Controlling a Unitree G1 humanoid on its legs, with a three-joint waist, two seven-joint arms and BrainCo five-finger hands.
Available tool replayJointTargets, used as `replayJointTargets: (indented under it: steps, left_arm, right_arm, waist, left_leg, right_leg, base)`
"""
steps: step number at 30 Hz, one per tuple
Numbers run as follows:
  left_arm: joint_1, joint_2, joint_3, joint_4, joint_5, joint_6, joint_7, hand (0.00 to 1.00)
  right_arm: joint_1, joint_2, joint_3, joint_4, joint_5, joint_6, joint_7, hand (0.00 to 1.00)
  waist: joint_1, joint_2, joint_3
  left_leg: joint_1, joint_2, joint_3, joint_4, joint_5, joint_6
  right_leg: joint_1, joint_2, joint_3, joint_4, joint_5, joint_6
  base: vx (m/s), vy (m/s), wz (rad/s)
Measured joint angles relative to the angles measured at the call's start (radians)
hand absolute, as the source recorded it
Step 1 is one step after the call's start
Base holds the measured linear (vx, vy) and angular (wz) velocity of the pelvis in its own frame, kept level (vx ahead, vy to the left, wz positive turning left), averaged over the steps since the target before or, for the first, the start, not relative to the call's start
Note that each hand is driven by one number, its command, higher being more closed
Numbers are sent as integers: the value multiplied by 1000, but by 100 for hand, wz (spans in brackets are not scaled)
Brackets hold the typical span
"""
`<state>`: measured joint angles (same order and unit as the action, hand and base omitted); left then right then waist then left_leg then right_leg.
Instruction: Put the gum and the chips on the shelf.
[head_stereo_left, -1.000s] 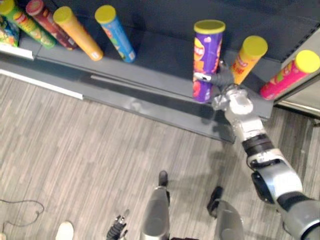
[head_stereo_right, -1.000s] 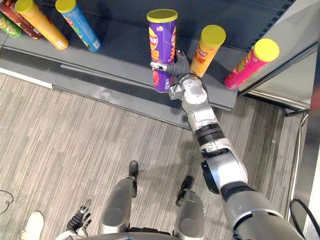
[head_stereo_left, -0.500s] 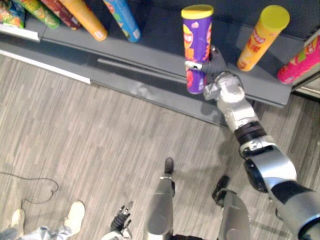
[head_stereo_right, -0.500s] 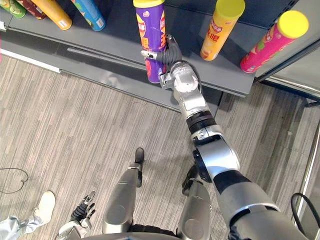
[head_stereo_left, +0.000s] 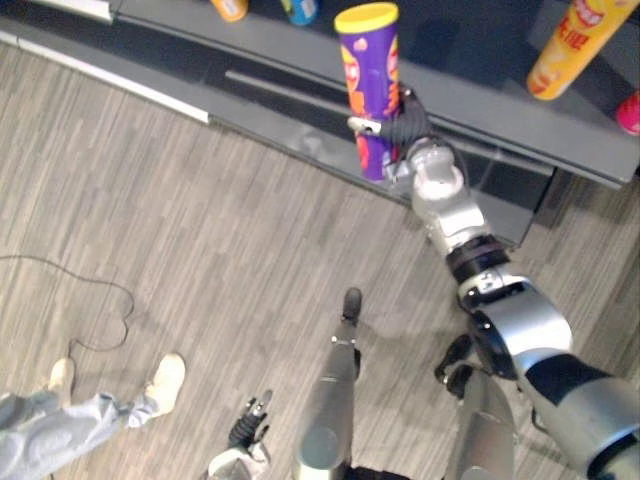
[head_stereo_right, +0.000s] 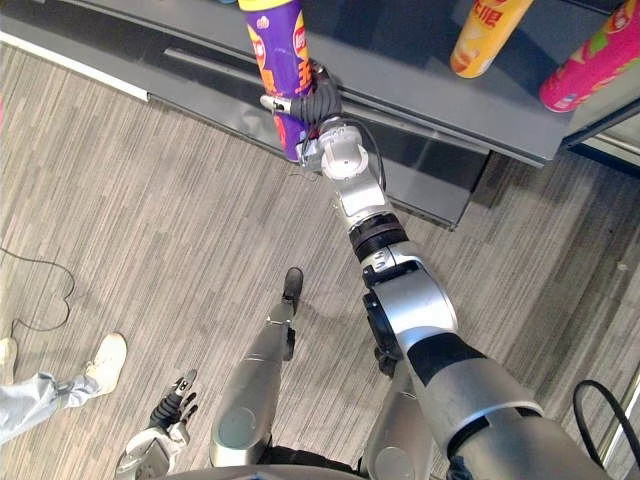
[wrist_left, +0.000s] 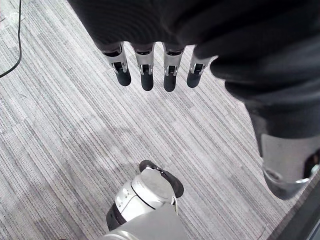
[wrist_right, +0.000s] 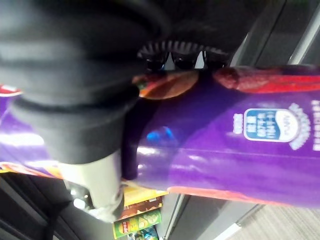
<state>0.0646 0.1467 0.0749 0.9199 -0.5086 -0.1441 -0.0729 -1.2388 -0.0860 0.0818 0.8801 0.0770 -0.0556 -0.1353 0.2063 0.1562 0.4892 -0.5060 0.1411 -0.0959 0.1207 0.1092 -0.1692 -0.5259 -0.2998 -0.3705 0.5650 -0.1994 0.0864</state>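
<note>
A tall purple chips can (head_stereo_left: 367, 90) with a yellow lid stands upright in my right hand (head_stereo_left: 402, 122), whose fingers and thumb are curled round its lower half. The right wrist view shows the same purple can (wrist_right: 225, 145) across that hand. The can's base hangs at the front edge of the dark grey shelf (head_stereo_left: 500, 112); I cannot tell whether it touches. My left hand (wrist_left: 150, 70) hangs low beside me above the striped grey floor, fingers straight and holding nothing.
An orange can (head_stereo_right: 487, 35) and a pink can (head_stereo_right: 590, 65) stand on the shelf to the right of my arm. The ends of two more cans (head_stereo_left: 300, 8) show at the shelf's left. A person's shoes (head_stereo_left: 165, 378) and trouser leg are at the lower left.
The whole picture has shifted, with the shelf sliding toward the top. My right hand keeps hold of the purple can, which now sits farther from the orange can. A person's legs have come into view.
</note>
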Motion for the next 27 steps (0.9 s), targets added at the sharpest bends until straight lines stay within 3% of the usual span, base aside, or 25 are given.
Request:
replayJointTargets:
  steps: [8,19,27]
  left_arm:
    - [-3,-12,-11,1,0,0,17,0]
    - [-54,-18,10,12,4,1,22,0]
    - [-53,-15,60,36,13,5,27,0]
  right_arm:
    - [-57,-3,-34,-17,21,0,-35,100]
    - [-73,-3,12,-168,183,-16,-18,100]
    - [82,36,130,-385,293,-46,61,100]
  waist:
    - [-2,1,-1]
    - [-30,-2,-3]
    - [-45,-55,-56]
  left_leg:
    - [-1,8,2,-12,14,-4]
    - [36,36,6,23,3,-19]
    - [63,54,12,24,-8,-27]
  right_leg:
    - [-17,7,6,12,0,-2]
    - [28,41,22,5,1,-5]
    - [56,59,21,-7,0,-8]
  base:
    - [18,-52,-2]
    - [16,-46,-6]
    - [32,-31,-4]
